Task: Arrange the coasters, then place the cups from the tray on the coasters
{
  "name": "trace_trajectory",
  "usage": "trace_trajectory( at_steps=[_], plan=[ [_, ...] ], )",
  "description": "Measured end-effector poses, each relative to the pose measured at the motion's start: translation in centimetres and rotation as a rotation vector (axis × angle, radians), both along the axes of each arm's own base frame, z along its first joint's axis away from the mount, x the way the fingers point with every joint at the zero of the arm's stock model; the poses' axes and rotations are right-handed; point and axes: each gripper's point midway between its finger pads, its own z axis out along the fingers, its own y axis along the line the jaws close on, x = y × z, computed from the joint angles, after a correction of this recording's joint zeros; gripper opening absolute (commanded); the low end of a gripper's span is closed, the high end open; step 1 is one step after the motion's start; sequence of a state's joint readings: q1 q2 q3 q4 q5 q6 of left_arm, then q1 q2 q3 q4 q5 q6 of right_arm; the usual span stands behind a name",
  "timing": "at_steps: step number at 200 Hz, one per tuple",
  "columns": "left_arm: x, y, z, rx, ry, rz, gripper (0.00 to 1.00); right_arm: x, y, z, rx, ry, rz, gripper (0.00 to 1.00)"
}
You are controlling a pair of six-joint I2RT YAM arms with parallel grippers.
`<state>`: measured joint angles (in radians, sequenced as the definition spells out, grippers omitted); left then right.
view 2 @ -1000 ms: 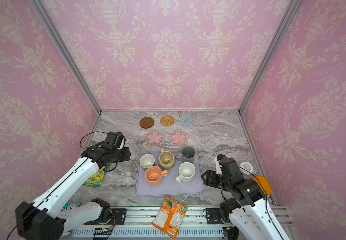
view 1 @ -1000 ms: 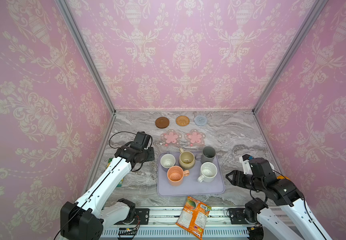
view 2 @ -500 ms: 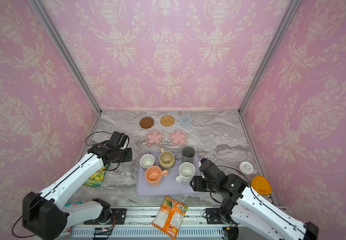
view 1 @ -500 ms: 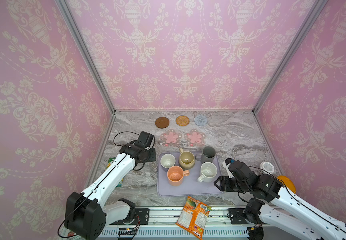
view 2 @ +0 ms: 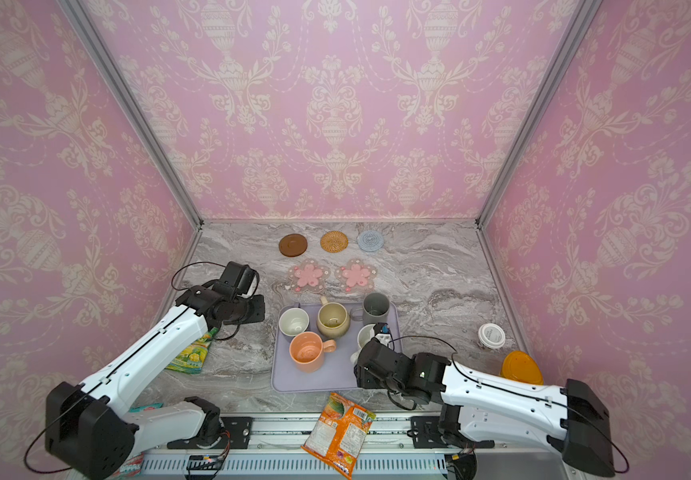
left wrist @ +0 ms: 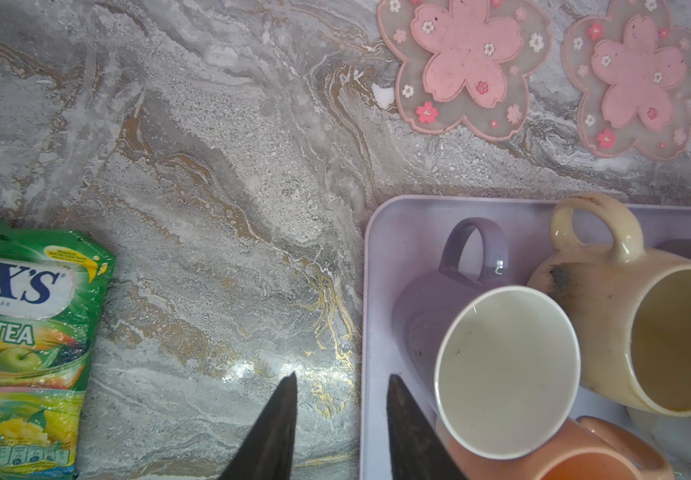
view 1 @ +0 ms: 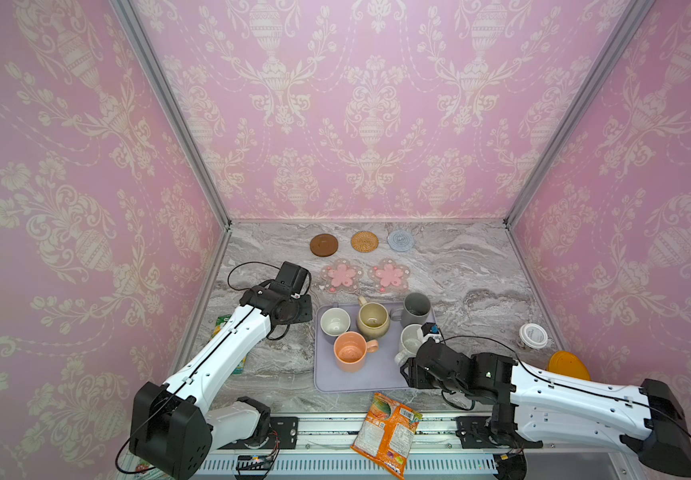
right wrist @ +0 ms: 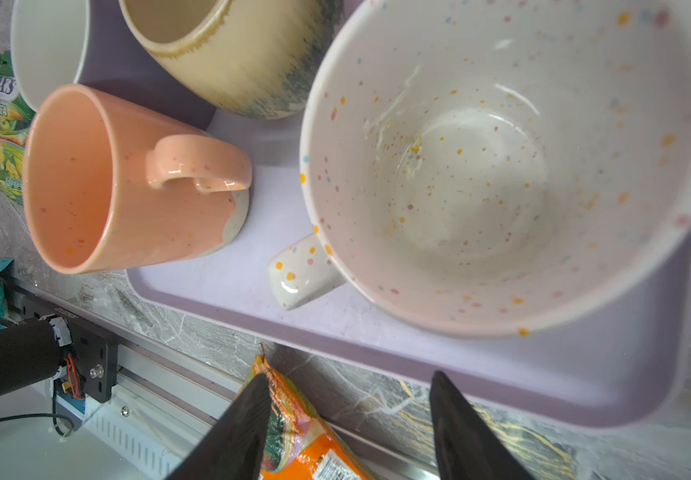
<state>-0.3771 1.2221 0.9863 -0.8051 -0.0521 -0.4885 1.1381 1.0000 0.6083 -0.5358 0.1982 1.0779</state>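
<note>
Cups [view 1: 370, 320]: on tray [view 1: 360, 380].
Left claw [left wrist: 342, 376]: narrow, empty, by tray's left edge.
Right claw [right wrist: 352, 374]: wide, empty, moved to tray's front edge.

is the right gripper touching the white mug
Apart. In the right wrist view the right gripper has its open fingertips short of the white mug, with a strip of bare tray between them.

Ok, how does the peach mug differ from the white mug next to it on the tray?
The peach mug is straight-sided and orange-pink; the white mug is wider-mouthed and rounded inside. The peach mug's handle points toward the white mug, whose own handle angles toward the near edge of the tray. The right gripper hovers open close to the white mug, not the peach mug. Both stand upright, empty and speckled on that tray.
</note>
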Motion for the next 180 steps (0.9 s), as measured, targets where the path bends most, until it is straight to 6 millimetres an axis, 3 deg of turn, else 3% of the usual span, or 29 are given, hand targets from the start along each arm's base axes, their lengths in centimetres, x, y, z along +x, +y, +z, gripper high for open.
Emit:
trace_trajectory(
  at_steps=[18, 63, 141, 180],
  plan=[
    [0.0, 0.0, 0.0, 0.0, 0.0, 0.0, 0.39, 0.5, 0.6, -0.4, -0.042, -0.002, -0.01, 0.65],
    [0.0, 0.0, 0.0, 0.001, 0.0, -0.002, 0.39, 2.2, 2.0, 0.6, -0.039, -0.049, -0.064, 0.67],
    [0.0, 0.0, 0.1, 0.015, -0.006, -0.035, 0.4, 3.1, 0.9, 0.3, -0.099, -0.058, -0.175, 0.68],
    [0.0, -0.2, 0.1, 0.007, -0.008, -0.048, 0.4, 3.0, -0.7, 0.3, -0.137, -0.064, -0.22, 0.68]
  ],
)
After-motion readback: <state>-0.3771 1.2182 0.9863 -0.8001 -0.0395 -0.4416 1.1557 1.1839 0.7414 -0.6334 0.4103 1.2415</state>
